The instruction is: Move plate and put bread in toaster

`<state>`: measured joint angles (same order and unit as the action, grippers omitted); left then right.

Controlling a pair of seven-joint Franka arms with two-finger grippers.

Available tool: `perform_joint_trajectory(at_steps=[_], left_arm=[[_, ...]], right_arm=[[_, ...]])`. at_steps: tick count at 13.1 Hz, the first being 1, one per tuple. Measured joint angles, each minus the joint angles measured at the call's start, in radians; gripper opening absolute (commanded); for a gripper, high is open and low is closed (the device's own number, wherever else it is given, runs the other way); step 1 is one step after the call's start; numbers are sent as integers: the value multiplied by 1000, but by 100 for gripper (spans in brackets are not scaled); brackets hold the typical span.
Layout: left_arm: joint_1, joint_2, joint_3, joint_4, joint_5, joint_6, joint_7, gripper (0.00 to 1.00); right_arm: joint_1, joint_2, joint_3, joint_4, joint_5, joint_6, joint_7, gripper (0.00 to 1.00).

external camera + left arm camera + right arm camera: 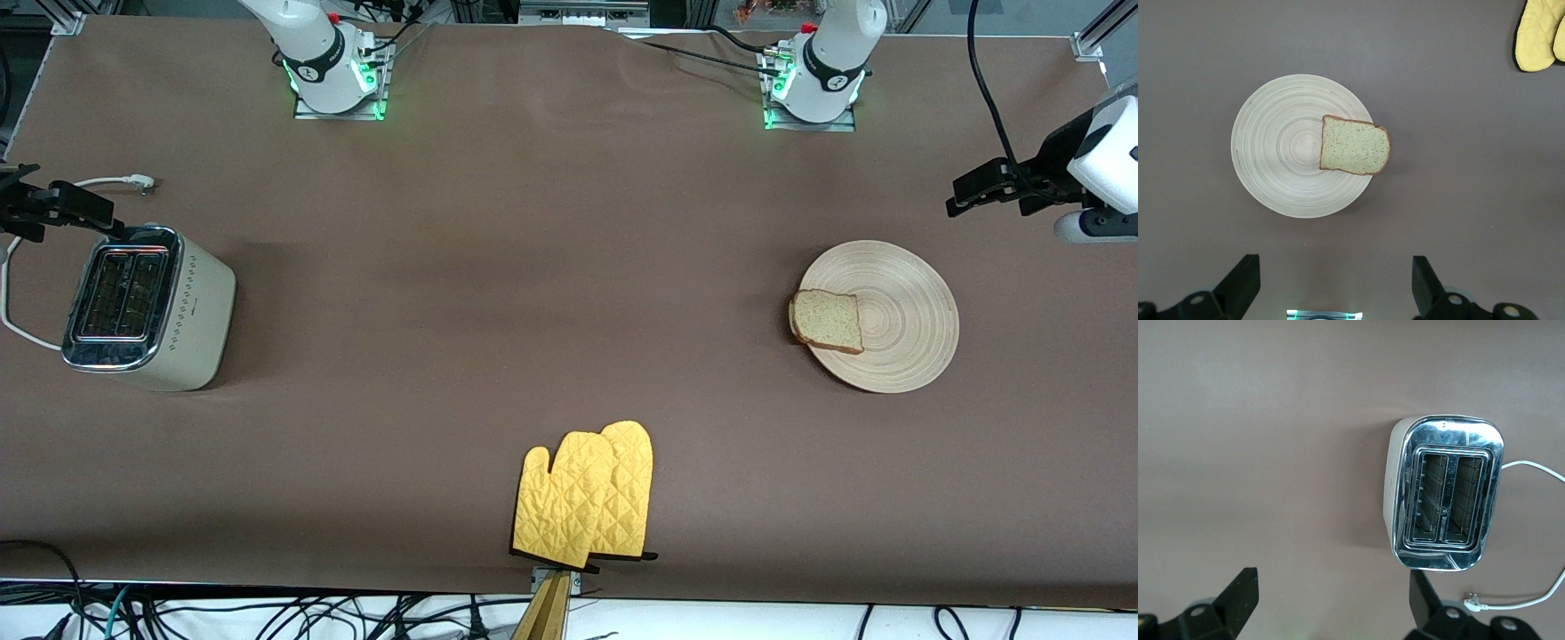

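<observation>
While both arms hang high at the two ends of the table, you have a wide stretch of bare brown tabletop point(551, 293) between the task's things. Your plate point(898, 329) lies toward the left arm's end, well in from every table edge, and the bread point(828, 321) rests on it with one crust side overhanging the rim that faces the right arm's end. Your toaster point(151, 307) stands upright toward the right arm's end, close to that end's edge, both slots empty and facing up, its white cord point(18, 293) looping round it to a plug lying on the table. A pair of yellow oven mitts point(587, 502) lies overlapped at the table edge nearest the front camera, midway between plate and toaster and well apart from both. Your left gripper point(1335, 283) hovers over the table just beside the plate, jaws spread wide and holding nothing; plate and bread are well below them, untouched. Your right gripper point(1331, 603) hovers by the toaster, over the table just beside its chrome top, jaws likewise spread and empty, with the slots apart from them.
</observation>
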<state>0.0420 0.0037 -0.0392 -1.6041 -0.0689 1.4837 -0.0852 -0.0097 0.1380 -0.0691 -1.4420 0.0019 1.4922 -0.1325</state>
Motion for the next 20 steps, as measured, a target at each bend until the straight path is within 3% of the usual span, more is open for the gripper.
perform_joint_trajectory(at_steps=[20], left_arm=[[6, 0, 0, -15, 0, 8, 0, 100]], right_arm=[[0, 2, 0, 0, 0, 0, 0, 100]])
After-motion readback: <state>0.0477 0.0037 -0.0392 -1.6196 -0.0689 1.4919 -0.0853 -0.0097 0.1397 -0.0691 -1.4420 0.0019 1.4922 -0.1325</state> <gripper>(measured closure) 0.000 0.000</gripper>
